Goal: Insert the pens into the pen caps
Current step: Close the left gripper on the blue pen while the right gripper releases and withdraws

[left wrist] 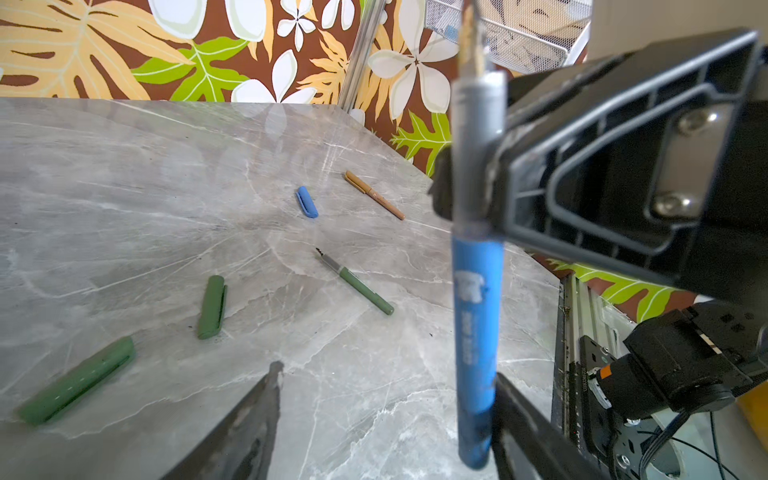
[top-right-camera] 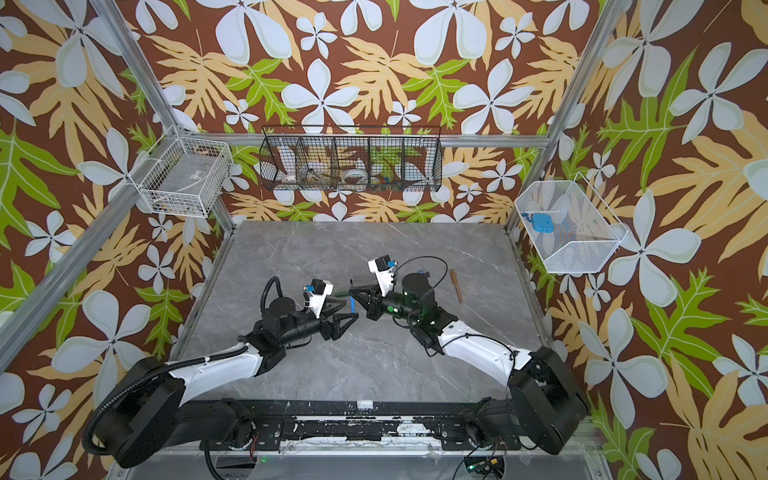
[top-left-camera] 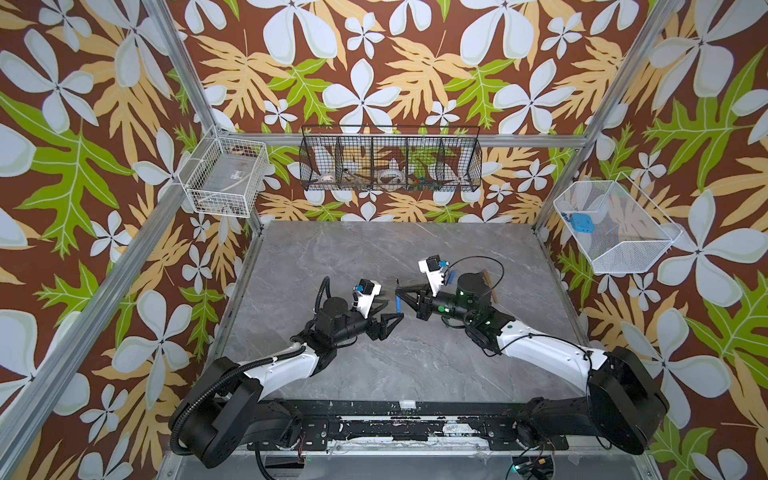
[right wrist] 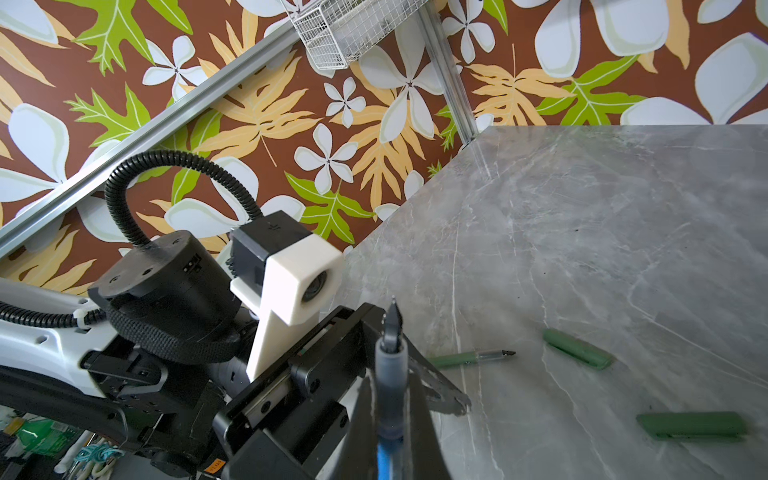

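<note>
- Right pincer (top-left-camera: 398,296) is clamped on the blue pen (top-left-camera: 398,306), and you've got it up off the table (top-left-camera: 374,374).
- From the left wrist camera the pen stands close to upright with its dark tip up. Your grip sits on the grey section just above the blue barrel.
- Left pincer (top-left-camera: 390,312) is spread wide and carries nothing. It faces the right one near the middle of the table.
- The pen's blue tail hangs between the left fingers (left wrist: 519,415), hard against one of them. You can't tell from these views whether they touch.
- Blue cap (left wrist: 306,202) lies flat on the table, well apart from both pincers.
- Orange pen (left wrist: 374,195) lies just beyond the blue cap, and it looks capped.
- Green pen (left wrist: 357,282) lies uncapped with its dark tip bare, nearer the left pincer than the blue cap is.
- Green cap (left wrist: 212,307) lies loose beside the green pen, not touching it.
- Another green piece (left wrist: 77,380) with a clip lies apart from the rest. You can't tell whether it is a cap or a capped pen.
</note>
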